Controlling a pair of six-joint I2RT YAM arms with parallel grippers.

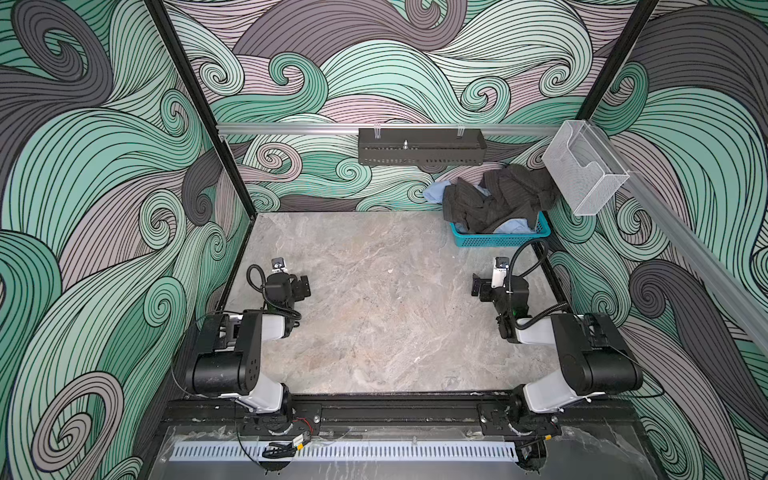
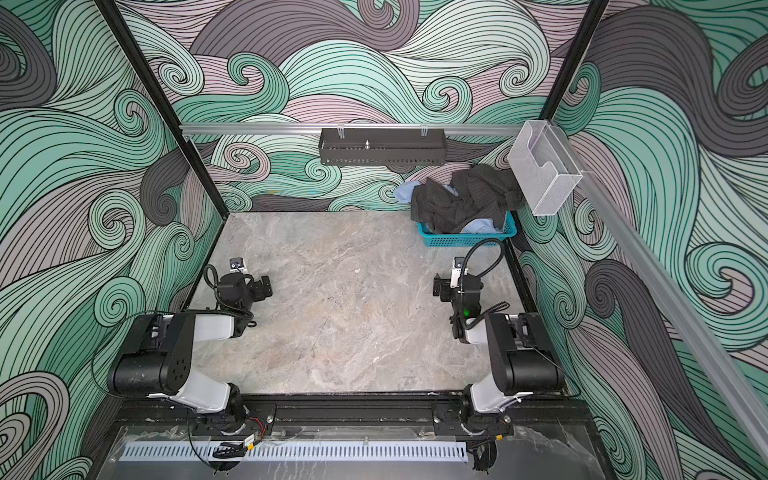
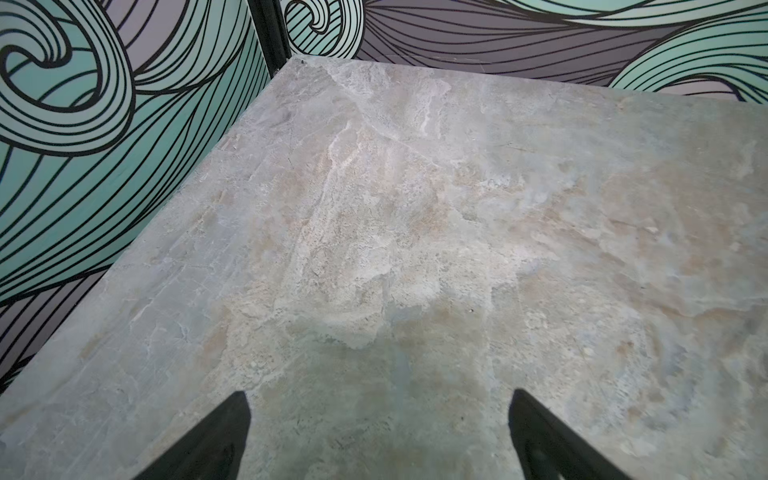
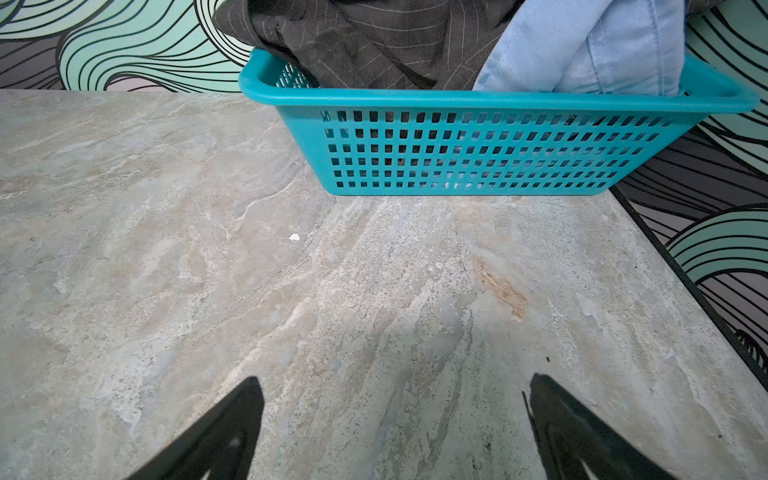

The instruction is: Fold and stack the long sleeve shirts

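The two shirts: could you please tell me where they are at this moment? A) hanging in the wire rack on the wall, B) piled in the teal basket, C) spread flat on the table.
B: the dark pinstriped shirt and the light blue shirt lie crumpled together in the teal basket, spilling over its rim.

Open tabletop (image 1: 374, 311); basket (image 1: 498, 240) far-right corner
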